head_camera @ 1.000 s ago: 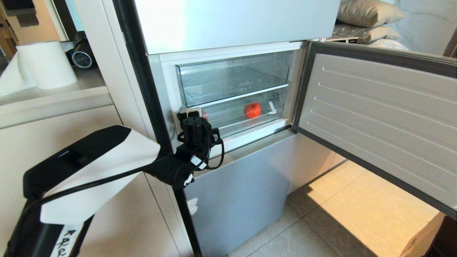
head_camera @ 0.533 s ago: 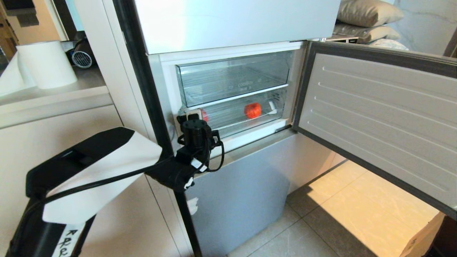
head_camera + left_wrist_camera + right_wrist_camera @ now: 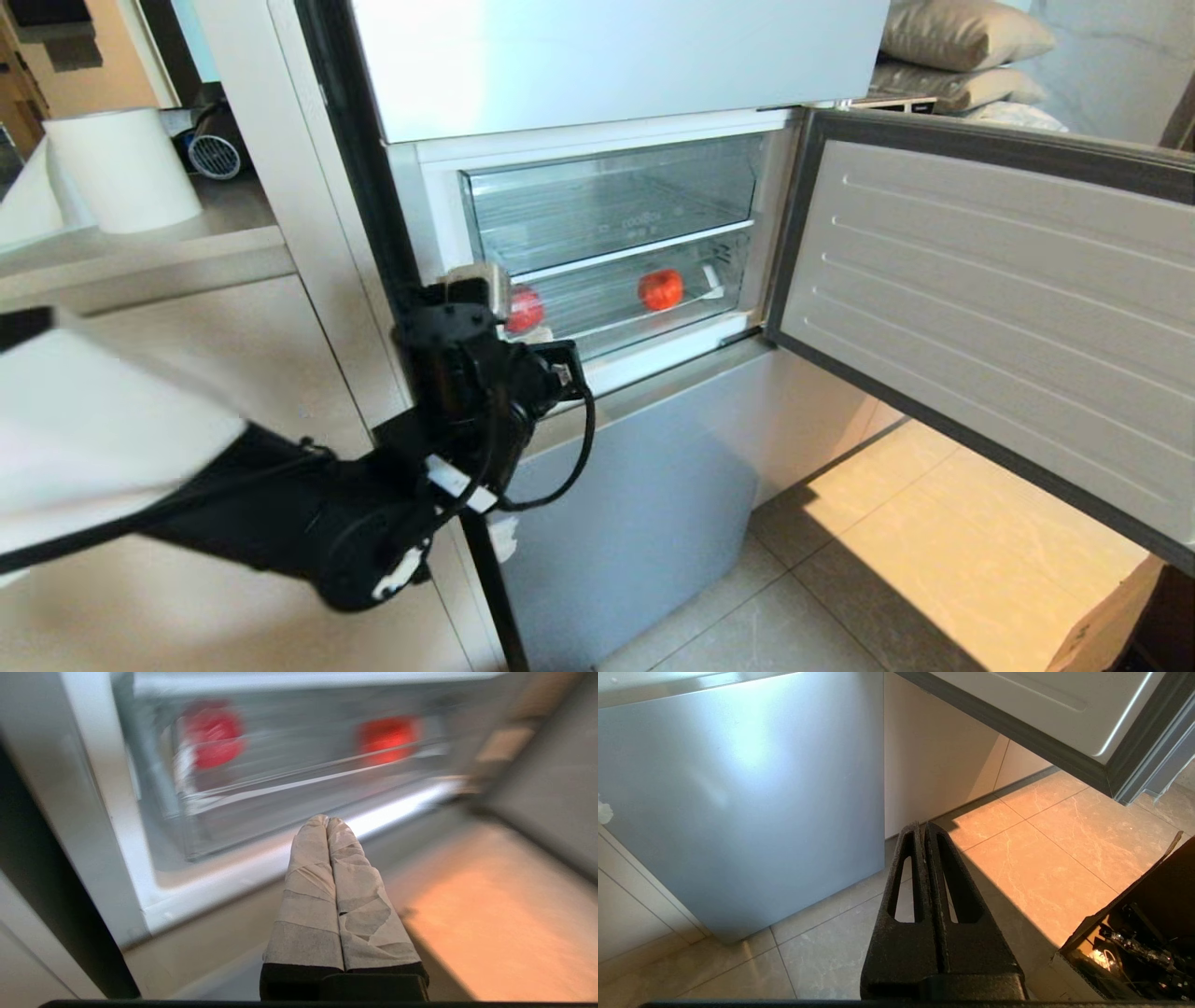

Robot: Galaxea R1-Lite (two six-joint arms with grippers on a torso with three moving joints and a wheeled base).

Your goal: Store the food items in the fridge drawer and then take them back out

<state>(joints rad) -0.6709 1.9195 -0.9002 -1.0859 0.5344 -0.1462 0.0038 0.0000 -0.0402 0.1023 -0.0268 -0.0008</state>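
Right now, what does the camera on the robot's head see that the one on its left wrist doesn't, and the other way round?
Only the head view shows the upper drawer and the paper roll. Only the left wrist view shows up close the left end effector with its taped fingers pressed together. Both show the two red food items inside the shut fridge drawer.

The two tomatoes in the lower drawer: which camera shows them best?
The head view: the left tomato and the right tomato look sharp inside the lower drawer. The left wrist view shows both blurred; the right wrist view shows neither.

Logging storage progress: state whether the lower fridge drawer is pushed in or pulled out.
Pushed in: the fridge drawer sits inside the fridge, both food items inside.
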